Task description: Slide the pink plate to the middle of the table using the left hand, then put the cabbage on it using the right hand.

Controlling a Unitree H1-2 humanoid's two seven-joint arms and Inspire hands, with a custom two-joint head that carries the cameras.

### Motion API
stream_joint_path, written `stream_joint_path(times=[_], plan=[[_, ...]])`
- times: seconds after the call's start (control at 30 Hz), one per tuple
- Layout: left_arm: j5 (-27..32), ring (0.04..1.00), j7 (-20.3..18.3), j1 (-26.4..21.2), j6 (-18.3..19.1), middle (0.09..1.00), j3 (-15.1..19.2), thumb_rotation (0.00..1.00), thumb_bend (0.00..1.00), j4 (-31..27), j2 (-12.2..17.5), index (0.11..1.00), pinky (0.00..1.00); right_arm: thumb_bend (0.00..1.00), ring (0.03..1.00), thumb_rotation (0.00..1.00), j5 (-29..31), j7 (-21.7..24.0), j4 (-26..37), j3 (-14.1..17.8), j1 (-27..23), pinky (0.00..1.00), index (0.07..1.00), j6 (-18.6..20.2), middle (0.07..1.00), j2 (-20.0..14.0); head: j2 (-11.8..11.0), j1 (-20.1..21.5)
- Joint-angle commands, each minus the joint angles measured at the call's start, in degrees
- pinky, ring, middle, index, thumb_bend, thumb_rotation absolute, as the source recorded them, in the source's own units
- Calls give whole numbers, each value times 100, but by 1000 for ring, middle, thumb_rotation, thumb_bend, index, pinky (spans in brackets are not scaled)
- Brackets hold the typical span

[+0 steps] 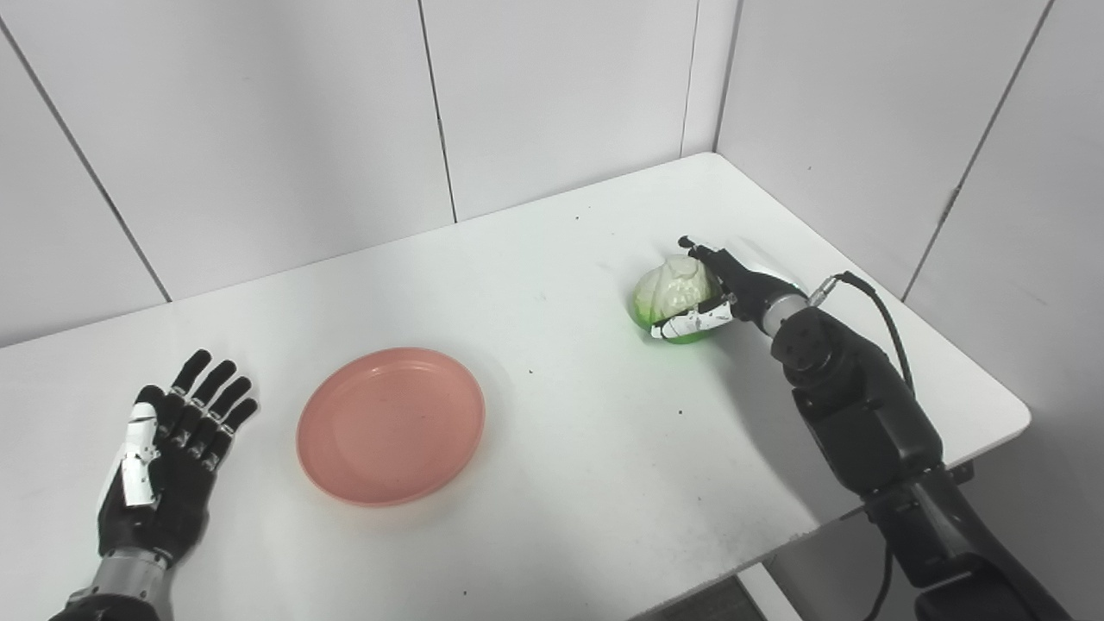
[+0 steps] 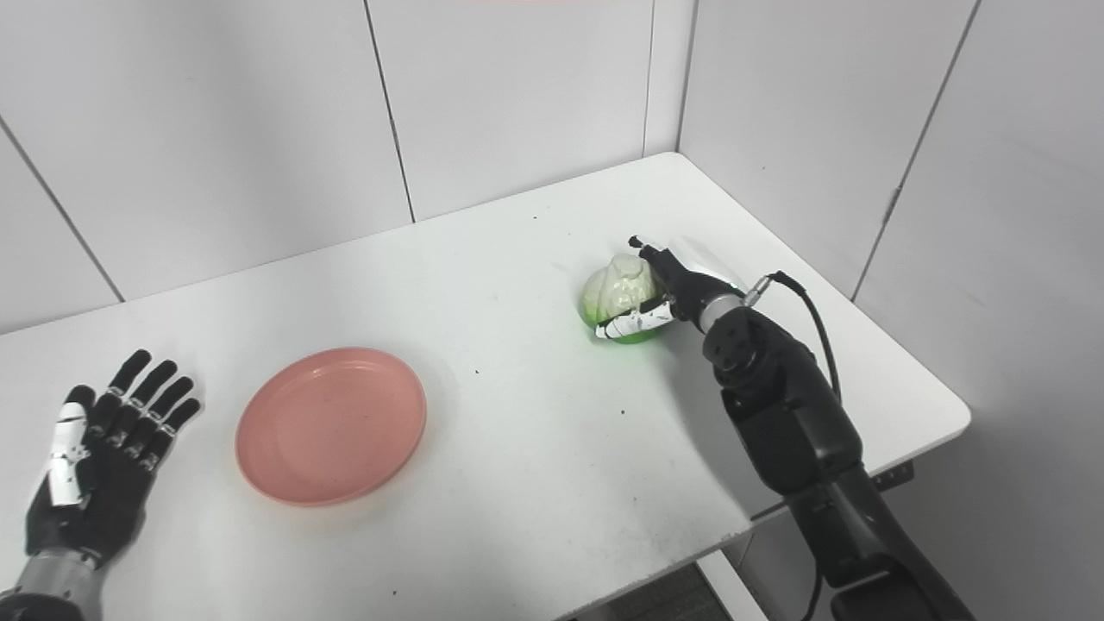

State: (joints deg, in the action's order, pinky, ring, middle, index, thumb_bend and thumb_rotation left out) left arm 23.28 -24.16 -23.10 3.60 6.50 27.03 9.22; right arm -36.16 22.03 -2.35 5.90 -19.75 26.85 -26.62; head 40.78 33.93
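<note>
The pink plate [image 1: 391,424] lies flat on the white table [image 1: 552,259], left of its middle. My left hand [image 1: 168,457] rests palm-up on the table to the left of the plate, open and empty, a short gap from its rim. The cabbage [image 1: 674,296], pale green and white, sits on the table at the right. My right hand [image 1: 720,297] is still open around it from the right side, thumb under its front and fingers over its top. The cabbage appears to rest on the table surface.
White wall panels close off the back and the right of the table. The table's right edge and front-right corner [image 1: 1022,414] lie close to my right arm. A black cable [image 1: 880,310] loops from the right wrist.
</note>
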Motion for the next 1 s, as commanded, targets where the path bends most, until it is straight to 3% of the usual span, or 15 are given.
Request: stream_joint_path(times=[0.0, 0.1, 0.17, 0.2, 0.23, 0.27, 0.3, 0.33, 0.43, 0.97], plan=[[-92, 888, 2, 185, 323, 898, -80, 1000, 480, 202, 49, 889, 896, 1000, 860, 292, 105, -50, -51, -59, -190, 775, 927, 2, 896, -139, 2, -2], [-83, 886, 34, 196, 354, 897, -70, 1000, 478, 167, 32, 887, 895, 1000, 815, 217, 236, -286, -137, -77, -179, 763, 871, -58, 848, -129, 8, -5], [-68, 885, 33, 200, 380, 896, -65, 1000, 477, 151, 27, 889, 891, 912, 695, 97, 382, -524, -221, -59, -159, 662, 735, -199, 728, -108, 10, -12], [-66, 885, 32, 199, 383, 896, -64, 1000, 477, 152, 27, 889, 891, 897, 675, 81, 466, -661, -277, -44, -148, 644, 715, -298, 708, -95, 13, -16], [-76, 883, 24, 199, 368, 895, -73, 1000, 477, 154, 30, 888, 889, 762, 641, 99, 514, -806, -337, -45, -143, 627, 634, -358, 671, -80, 15, -23], [-84, 884, 20, 198, 357, 895, -79, 1000, 480, 154, 33, 889, 889, 624, 554, 40, 552, -911, -378, -57, -140, 541, 539, -394, 572, -77, 15, -23], [-101, 884, 37, 199, 358, 895, -88, 1000, 481, 145, 33, 889, 889, 578, 524, 20, 598, -1026, -406, -62, -133, 511, 507, -428, 538, -65, 19, -30], [-112, 881, 49, 200, 361, 893, -93, 1000, 484, 139, 33, 885, 885, 544, 460, 6, 635, -1103, -420, -74, -127, 423, 510, -444, 487, -62, 19, -30], [-121, 881, 74, 203, 363, 892, -98, 1000, 486, 126, 23, 883, 885, 530, 438, 0, 760, -1266, -449, -118, -122, 386, 507, -444, 469, -76, 29, -35], [-155, 888, 110, 206, 332, 902, -166, 1000, 499, 104, -27, 894, 888, 528, 443, 0, 1268, -1762, -479, -155, -80, 402, 504, -461, 471, -74, 31, -186]])
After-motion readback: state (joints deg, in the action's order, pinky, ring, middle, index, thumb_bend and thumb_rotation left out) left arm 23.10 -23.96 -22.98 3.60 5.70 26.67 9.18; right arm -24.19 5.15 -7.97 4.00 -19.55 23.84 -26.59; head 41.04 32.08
